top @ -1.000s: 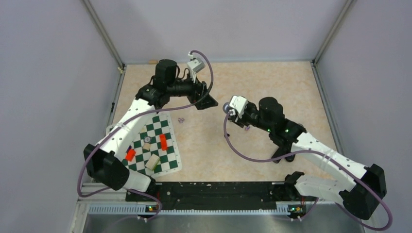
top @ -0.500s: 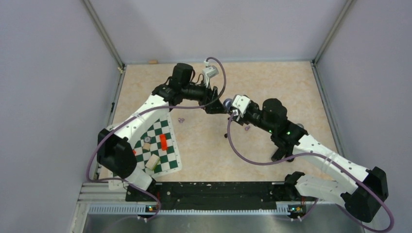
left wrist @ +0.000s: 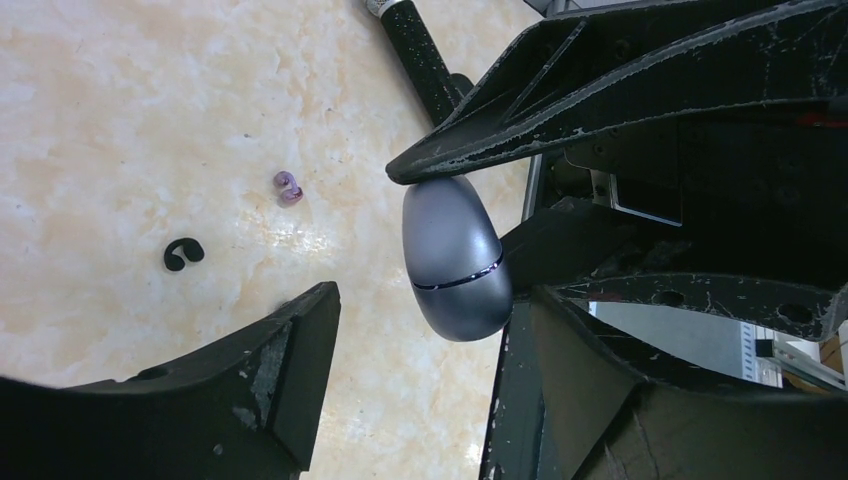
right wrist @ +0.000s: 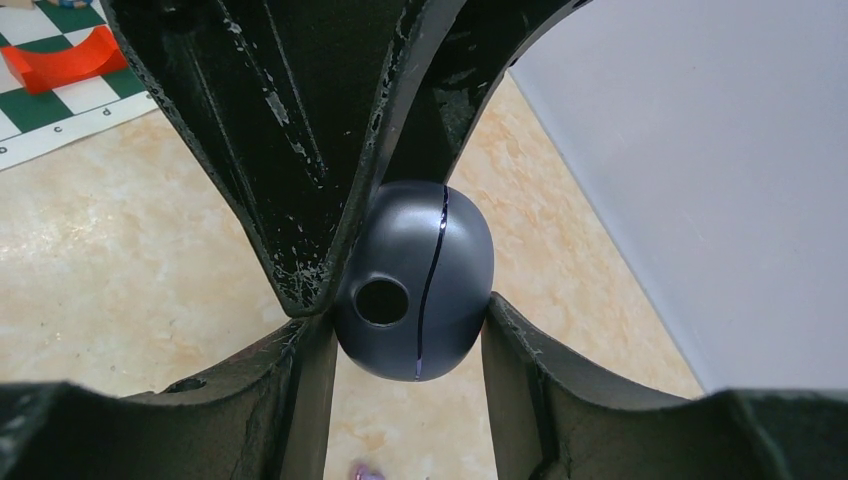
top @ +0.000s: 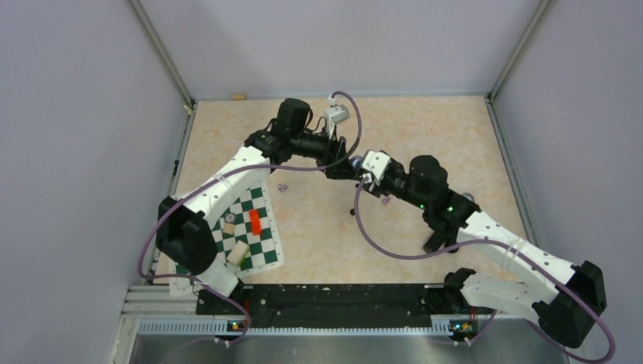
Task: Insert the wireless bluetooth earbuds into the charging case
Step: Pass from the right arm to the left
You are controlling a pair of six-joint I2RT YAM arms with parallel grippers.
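While held clear of table point(top: 425, 129) near its middle, pinched across both flanks by right gripper point(right wrist: 408, 320), jaws pressed tight onto case point(right wrist: 415, 290). Lid shut, with thin seam line unbroken around grey shell and small round hole on face toward right wrist camera. Met nose to nose by left gripper point(left wrist: 430, 300), jaws spread and straddling free end of case; wide gap on one side, barely any on other, cannot tell whether touching there. Seen from above, mostly hidden between both sets of fingers, only sliver of shell showing. Outside case, down on table and well apart: one earbud point(top: 283, 186) just beyond far corner of chess mat point(top: 265, 254), other earbud point(top: 385, 200) beside right arm. From left wrist, near an earbud, small black C-shaped bit point(left wrist: 183, 253) on table, and farther off black cylinder point(left wrist: 425, 60) lying flat, partly cut by frame edge. On mat, red piece point(top: 255, 221) and wooden block point(top: 238, 252), well apart from case.
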